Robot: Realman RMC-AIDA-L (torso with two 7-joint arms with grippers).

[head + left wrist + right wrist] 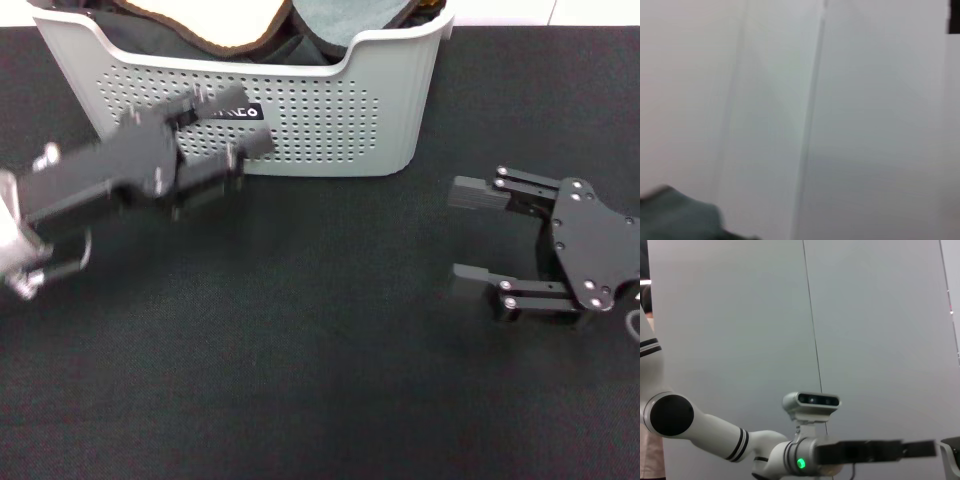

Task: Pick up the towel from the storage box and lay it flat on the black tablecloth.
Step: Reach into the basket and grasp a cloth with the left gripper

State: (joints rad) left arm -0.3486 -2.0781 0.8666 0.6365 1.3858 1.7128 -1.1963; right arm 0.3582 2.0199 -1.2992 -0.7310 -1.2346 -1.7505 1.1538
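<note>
The storage box [330,120] stands at the back middle of the black tablecloth [320,350]. The towel [240,25] lies crumpled inside it, with a pale yellow-orange face, a grey-green face and brown trim showing. My left gripper [258,120] is motion-blurred just in front of the box's front wall. It points at the logo label [235,112], open and empty. It shows side-on in the right wrist view [932,449]. My right gripper [456,231] is raised over the cloth to the right of the box, open and empty, with its fingers pointing left.
The box's rim dips at the front. Bare tablecloth stretches in front of the box and between the two arms. A pale floor strip [560,12] shows behind the table. The left wrist view shows only a pale wall and a blurred dark patch [675,215].
</note>
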